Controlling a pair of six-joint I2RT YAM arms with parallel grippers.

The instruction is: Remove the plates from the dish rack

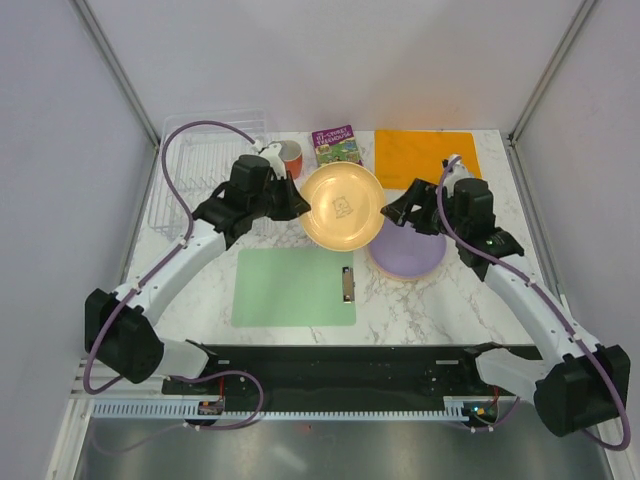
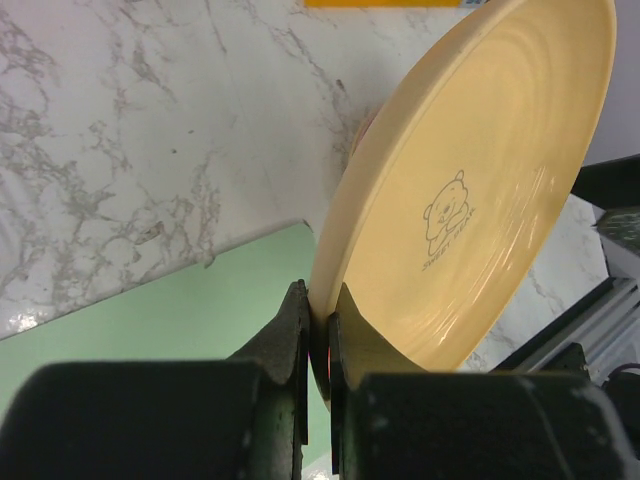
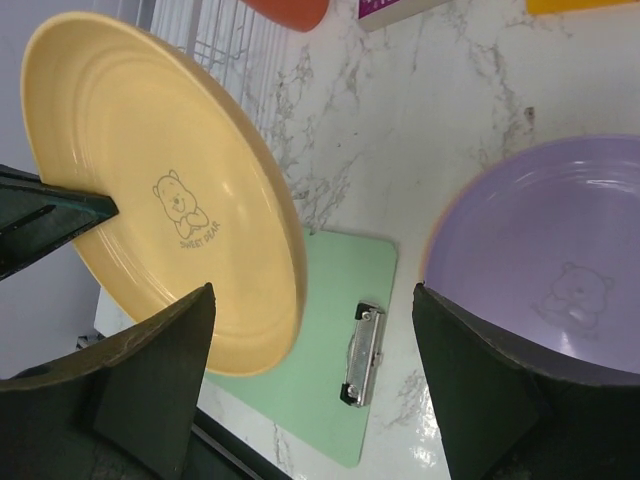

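Top external: left jaws pinch yellow plate [image 1: 342, 207] outside dish rack [image 1: 212, 165].

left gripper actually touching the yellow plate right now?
Touching. In the left wrist view the left gripper is shut on the rim of the yellow plate, one finger pressed against each face.

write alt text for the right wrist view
The left arm's fingers pinch the rim of a tan-yellow plate held tilted in the air. The right arm's fingers stand open in the foreground, with a lilac plate at right and a green clipboard on the table.
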